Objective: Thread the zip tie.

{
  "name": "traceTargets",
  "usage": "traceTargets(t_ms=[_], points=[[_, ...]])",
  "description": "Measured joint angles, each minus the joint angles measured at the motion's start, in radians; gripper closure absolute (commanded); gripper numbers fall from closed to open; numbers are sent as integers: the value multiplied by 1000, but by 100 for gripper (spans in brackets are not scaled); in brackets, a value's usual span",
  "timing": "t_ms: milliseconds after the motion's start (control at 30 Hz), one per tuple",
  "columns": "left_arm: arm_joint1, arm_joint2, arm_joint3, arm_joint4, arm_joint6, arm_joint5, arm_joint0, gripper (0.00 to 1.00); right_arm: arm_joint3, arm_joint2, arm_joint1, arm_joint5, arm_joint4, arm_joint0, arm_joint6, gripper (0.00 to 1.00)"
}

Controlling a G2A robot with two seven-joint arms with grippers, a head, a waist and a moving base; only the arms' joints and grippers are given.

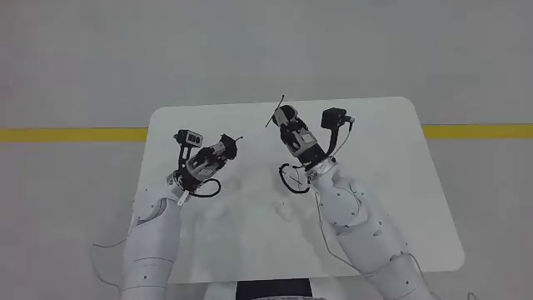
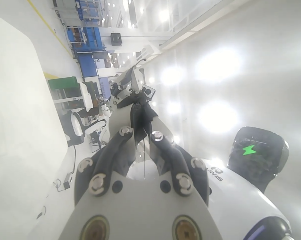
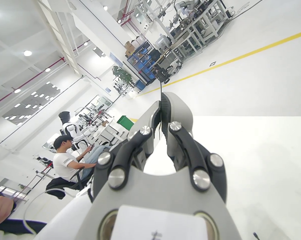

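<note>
The right gripper [image 1: 284,117] pinches one of two black zip ties [image 3: 161,89] over the single white table [image 1: 400,183], near its 12 o'clock edge. The second, left gripper [image 1: 229,145] sits at its 8 o'clock, jaws together. The tie's long axis runs from 7 to 1 o'clock.

Gap between left hand [image 1: 233,143] and right hand [image 1: 281,114] open — zip tie [image 1: 274,111] juts from right hand toward far table [image 1: 383,133] edge.

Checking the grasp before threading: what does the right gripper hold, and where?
The right gripper pinches a zip tie along its strap, both ends sticking out.
</note>
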Motion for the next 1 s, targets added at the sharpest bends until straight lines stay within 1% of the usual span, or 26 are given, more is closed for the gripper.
traceTargets(t_ms=[33, 100, 233, 333, 467, 533, 667, 733, 1000], points=[[-12, -17, 4, 5, -16, 0, -3, 100, 0, 0, 0, 0, 0, 0, 0, 100], [-31, -43, 9, 10, -43, 0, -10, 100, 0, 0, 0, 0, 0, 0, 0, 100], [-74, -107, 26, 8, -108, 0, -33, 100, 0, 0, 0, 0, 0, 0, 0, 100], [-101, -126, 21, 21, -106, 0, -46, 100, 0, 0, 0, 0, 0, 0, 0, 100], [-124, -136, 14, 33, -106, 0, -63, 100, 0, 0, 0, 0, 0, 0, 0, 100], [-132, -137, 14, 45, -106, 0, -72, 100, 0, 0, 0, 0, 0, 0, 0, 100], [-140, -142, 28, 63, -106, 0, -88, 100, 0, 0, 0, 0, 0, 0, 0, 100], [-142, -142, 34, 63, -106, 0, -91, 100, 0, 0, 0, 0, 0, 0, 0, 100], [-142, -142, 33, 63, -106, 0, -90, 100, 0, 0, 0, 0, 0, 0, 0, 100]])
